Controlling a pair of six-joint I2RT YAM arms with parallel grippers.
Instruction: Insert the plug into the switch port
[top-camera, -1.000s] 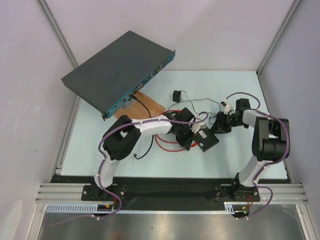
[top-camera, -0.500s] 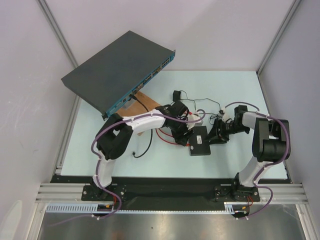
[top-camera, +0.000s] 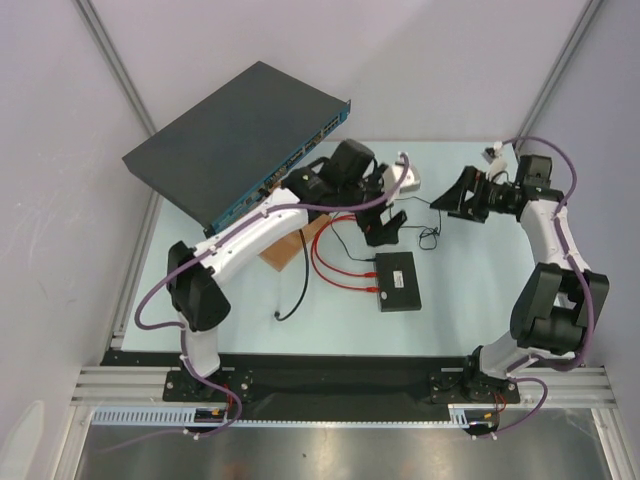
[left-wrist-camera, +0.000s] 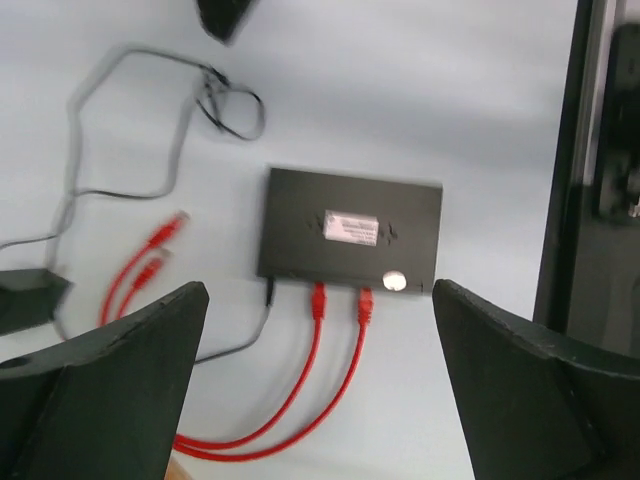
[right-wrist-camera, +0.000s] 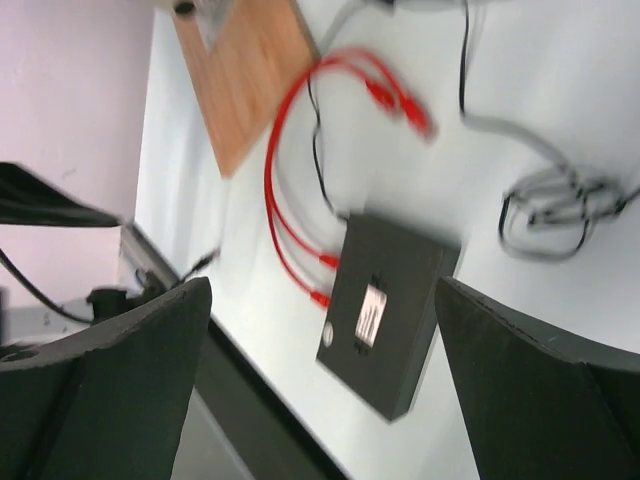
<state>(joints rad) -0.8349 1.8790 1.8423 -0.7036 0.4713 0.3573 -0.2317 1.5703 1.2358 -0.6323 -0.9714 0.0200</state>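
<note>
A white rectangular label (left-wrist-camera: 352, 227) was carried on the top face of the flat black box (left-wrist-camera: 300, 215), but its print was too blurred to be read; a small round silvery sticker (left-wrist-camera: 396, 281) was seen near the same face's edge. No other writing could be made out. The box was matte, thin and sharp-cornered, and lay flat on the pale, smooth counter (top-camera: 480, 300). The plug (left-wrist-camera: 364, 300) of a thin glossy red cable (left-wrist-camera: 300, 420) was seated in the switch port (left-wrist-camera: 364, 288) in the box's long edge, just beside a 2nd red plug (left-wrist-camera: 319, 297), and a dark lead (left-wrist-camera: 268, 300) joined that edge at the corner. 2 loose red connectors (left-wrist-camera: 172, 228) lay apart from the box on the counter. A thin black wire (left-wrist-camera: 235, 105) was coiled in a loose tangle nearby. A flat brown wooden board (right-wrist-camera: 250, 70) and a large dark grey rack unit (top-camera: 240, 140) with a blue front were seen further off. The left jaws were spread wide with nothing held between the matte black, wedge-shaped fingers (left-wrist-camera: 100, 390), raised above the box. The right jaws were likewise spread wide and empty, their dark fingers (right-wrist-camera: 100, 380) held well clear of the counter.
</note>
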